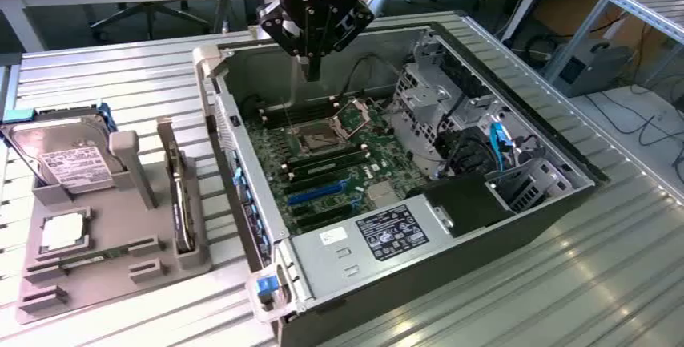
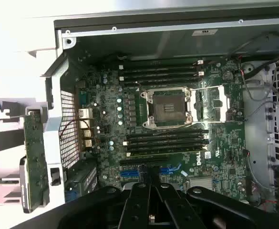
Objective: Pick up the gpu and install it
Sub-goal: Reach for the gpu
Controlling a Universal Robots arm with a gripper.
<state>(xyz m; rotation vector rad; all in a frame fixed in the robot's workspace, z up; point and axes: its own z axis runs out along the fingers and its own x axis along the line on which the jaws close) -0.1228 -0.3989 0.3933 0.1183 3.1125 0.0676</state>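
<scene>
The gpu (image 1: 184, 203) stands on its edge in a slot of the grey holder (image 1: 102, 279), at the exterior view's left, outside the computer case. In the wrist view the gpu (image 2: 34, 162) appears as a thin green-edged card beside the case's rear wall. My gripper (image 1: 311, 66) hangs above the far end of the open case, over the motherboard (image 1: 331, 163), well away from the gpu. Its fingers (image 2: 140, 200) are shut together with nothing between them. Black memory slots (image 2: 170, 169) lie under the fingertips.
The open computer case (image 1: 428, 243) lies on its side on a slatted metal table. A silver hard drive (image 1: 70, 163) with a white label and a small memory stick (image 1: 91, 257) share the holder. Drive cages and cables (image 1: 470, 139) fill the case's right side.
</scene>
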